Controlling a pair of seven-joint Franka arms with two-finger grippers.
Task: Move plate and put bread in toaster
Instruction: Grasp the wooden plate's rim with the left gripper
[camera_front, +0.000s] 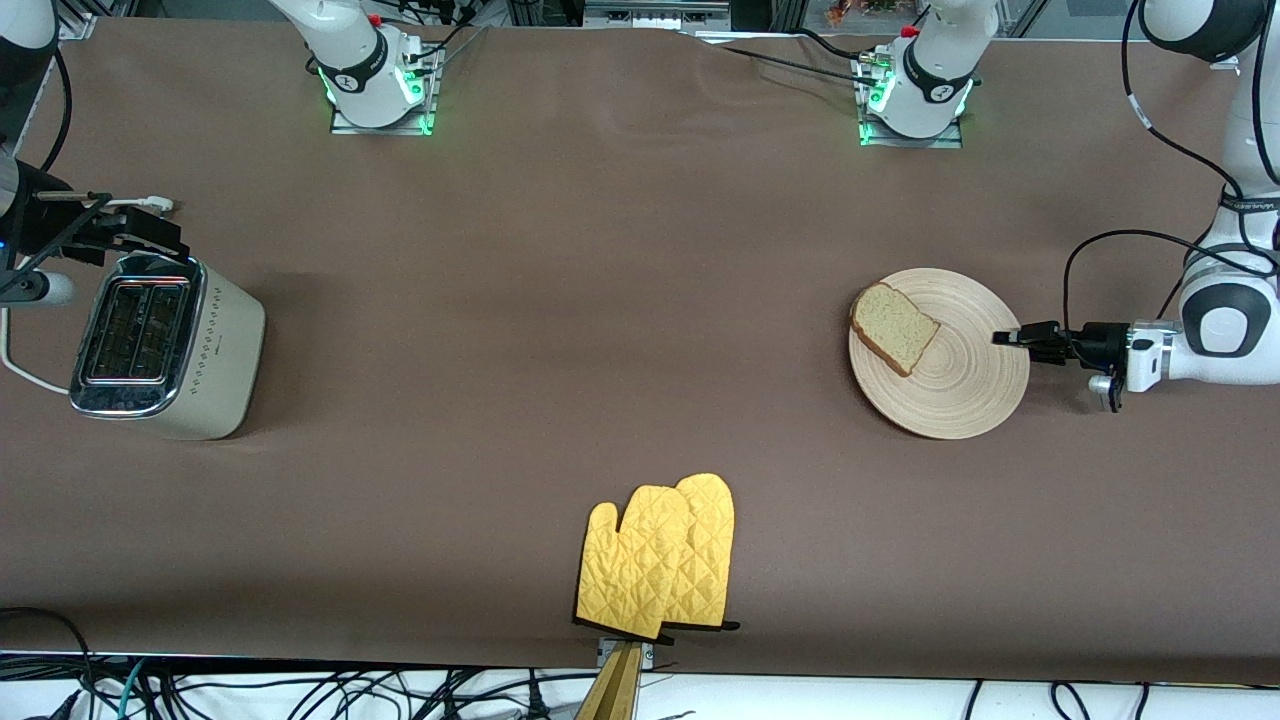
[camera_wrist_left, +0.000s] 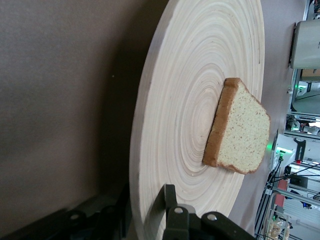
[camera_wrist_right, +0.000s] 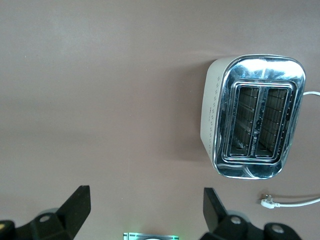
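Front view gives us our landmark, the plate (camera_front: 950, 385): a round, flat, pale beige wooden disc with ring grooves running out from its centre, lying toward the left arm's end of the table (camera_front: 560, 330). Nearest the camera, well apart from the plate and close to the table's edge, we see a pair of yellow quilted oven mitts (camera_front: 660, 555), overlapping each other.

On the plate, at the part of it facing the right arm's end of the table, rests the bread (camera_front: 893, 327): one light brown, speckled slice with a darker crust, much smaller than the plate and hanging slightly past its rim. In the left wrist view the bread (camera_wrist_left: 242, 127) lies flat on the grooves of the plate (camera_wrist_left: 175, 100).

At the plate's rim, on its left-arm side, we find the left gripper (camera_front: 1012, 337), held level and closing on the plate's edge, one finger (camera_wrist_left: 162, 210) over the rim.

Well apart from the plate, at the right arm's end, stands the toaster (camera_front: 165, 345): cream sides with a dotted pattern, shiny chrome top, two empty slots, a white cord (camera_front: 25, 375) trailing from it. Our right gripper (camera_front: 125, 235) hangs high above the table, near the toaster's end farthest from the camera. In the right wrist view its fingers (camera_wrist_right: 77, 205) are spread wide, holding nothing, with the toaster (camera_wrist_right: 255, 130) below.
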